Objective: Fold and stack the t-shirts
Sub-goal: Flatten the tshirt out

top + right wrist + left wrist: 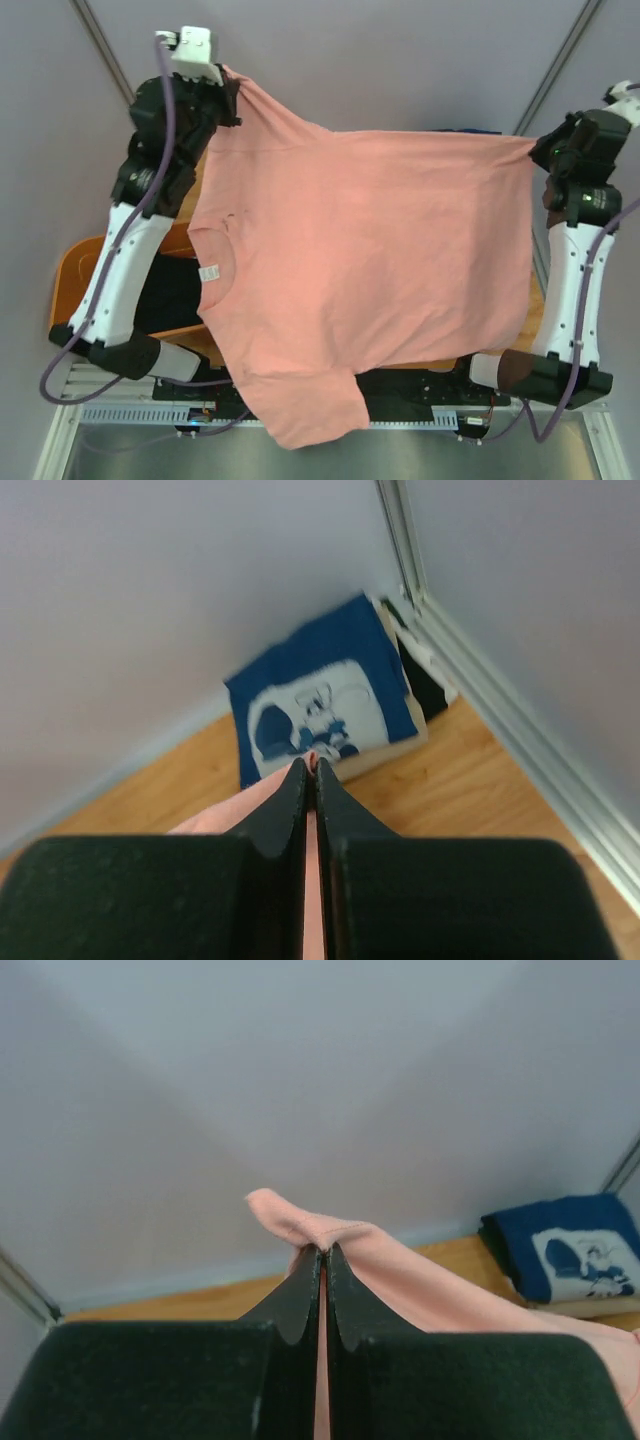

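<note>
Pink shirt (pixel 370 270) hangs stretched out, collar-to-hem axis running left-right, left gripper (pixel 322 1260) and right gripper (pixel 310 770) both clamped on its far edge (folded navy shirt (pixel 320 695) nearer the right one).

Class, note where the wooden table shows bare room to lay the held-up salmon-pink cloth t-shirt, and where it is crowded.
Free: wooden tabletop along the wall, left of the folded navy cartoon-print t-shirt; between it and the aluminium rail. Crowded: that shirt's corner. The salmon-pink t-shirt hides the rest.
</note>
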Controlling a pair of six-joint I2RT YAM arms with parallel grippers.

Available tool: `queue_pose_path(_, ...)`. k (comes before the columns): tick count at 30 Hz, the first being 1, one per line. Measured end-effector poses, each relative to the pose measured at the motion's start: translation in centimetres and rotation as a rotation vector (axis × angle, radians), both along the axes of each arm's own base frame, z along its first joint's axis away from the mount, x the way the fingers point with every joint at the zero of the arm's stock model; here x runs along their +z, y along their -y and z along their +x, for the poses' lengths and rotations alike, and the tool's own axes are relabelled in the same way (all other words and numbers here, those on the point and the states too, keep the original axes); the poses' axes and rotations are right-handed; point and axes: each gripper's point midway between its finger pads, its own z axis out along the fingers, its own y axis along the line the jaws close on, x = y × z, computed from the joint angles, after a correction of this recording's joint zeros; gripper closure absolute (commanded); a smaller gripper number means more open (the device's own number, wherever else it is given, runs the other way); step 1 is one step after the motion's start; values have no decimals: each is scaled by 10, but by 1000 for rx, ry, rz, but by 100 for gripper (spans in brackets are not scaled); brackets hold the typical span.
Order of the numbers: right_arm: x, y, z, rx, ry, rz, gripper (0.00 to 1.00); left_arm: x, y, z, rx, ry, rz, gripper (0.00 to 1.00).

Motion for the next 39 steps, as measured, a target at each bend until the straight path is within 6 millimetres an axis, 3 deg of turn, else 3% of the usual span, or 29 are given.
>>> queue_pose_path(2,-67,3,23,9,-126,47,100,-59,5,47,20,-126,25,100)
queue_pose_path(5,-156,3,40,26,-290,114,100,-169,16,108,34,-354,81,100)
queue_pose_path(6,-182,2,44,30,-341,138,87,-206,20,126,39,-426,100,87)
queue_pose_path(8,-228,-1,52,40,-430,185,54,-278,27,155,43,-567,128,75)
queue_pose_path(9,-245,-2,56,48,-466,203,37,-311,30,165,43,-635,138,69)
queue_pose_path(12,-279,-8,68,87,-536,232,26,-395,34,185,52,-827,155,62)
queue_pose_path(15,-286,-16,71,120,-555,241,22,-440,34,185,66,-956,149,53)
queue_pose_path(17,-276,-19,74,135,-531,234,22,-442,31,175,74,-998,141,48)
queue_pose_path(19,-257,-24,73,152,-490,223,22,-424,30,170,77,-986,124,45)
queue_pose_path(22,-222,-35,65,185,-409,202,22,-374,26,154,71,-926,95,45)
queue_pose_path(25,-185,-51,51,231,-320,181,22,-300,15,123,82,-819,54,45)
queue_pose_path(27,-168,-67,37,275,-274,174,22,-253,0,92,110,-744,28,46)
queue_pose_path(30,-162,-88,19,336,-250,178,22,-214,-29,41,172,-675,6,46)
queue_pose_path(33,-177,-108,0,388,-274,194,23,-224,-64,-4,281,-698,-2,48)
queue_pose_path(36,-199,-126,-17,433,-328,210,23,-270,-104,-38,419,-824,-1,46)
queue_pose_path(39,-216,-138,-30,470,-372,222,23,-323,-143,-58,555,-984,-19,46)
